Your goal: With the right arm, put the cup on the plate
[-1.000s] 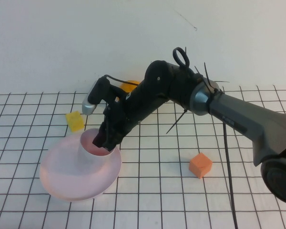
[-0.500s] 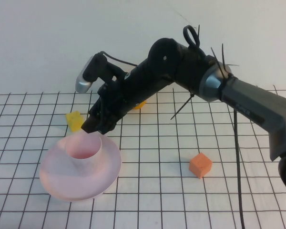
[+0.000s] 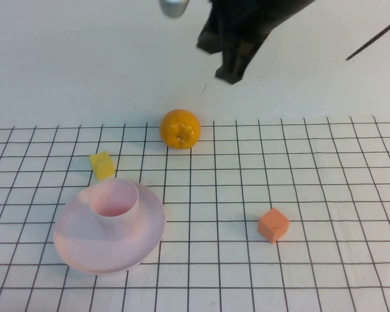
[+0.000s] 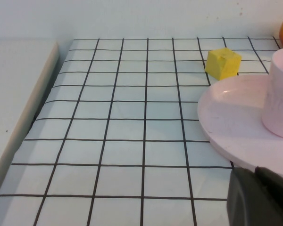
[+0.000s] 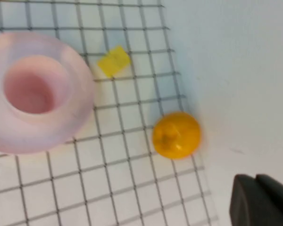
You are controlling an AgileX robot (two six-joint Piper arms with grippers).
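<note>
You see the cup (image 3: 114, 203) standing upright on the plate (image 3: 143, 237), toward the plate's far side, well below and to the left of the right gripper (image 3: 231, 49), which hangs high at the top edge of the high view with nothing in it; you cannot tell from its dark shape how wide its fingers stand. The cup is apart from that gripper, with open table between them. It is a pale pink handleless tumbler, slightly tapered, with a pinker inside visible in the right wrist view (image 5: 32, 89). The plate is round, pale pink and shallow with a raised rim, and sits on the gridded table (image 3: 325, 195) at the near left. The left gripper (image 4: 262, 197) shows only as a dark corner in the left wrist view, low and just beside the plate's near rim (image 4: 226, 136); you cannot tell its opening either. A yellow block (image 3: 103, 164) lies just beyond the plate, an orange fruit (image 3: 180, 129) sits near the back wall, and an orange cube (image 3: 273, 225) rests well apart to the right.
</note>
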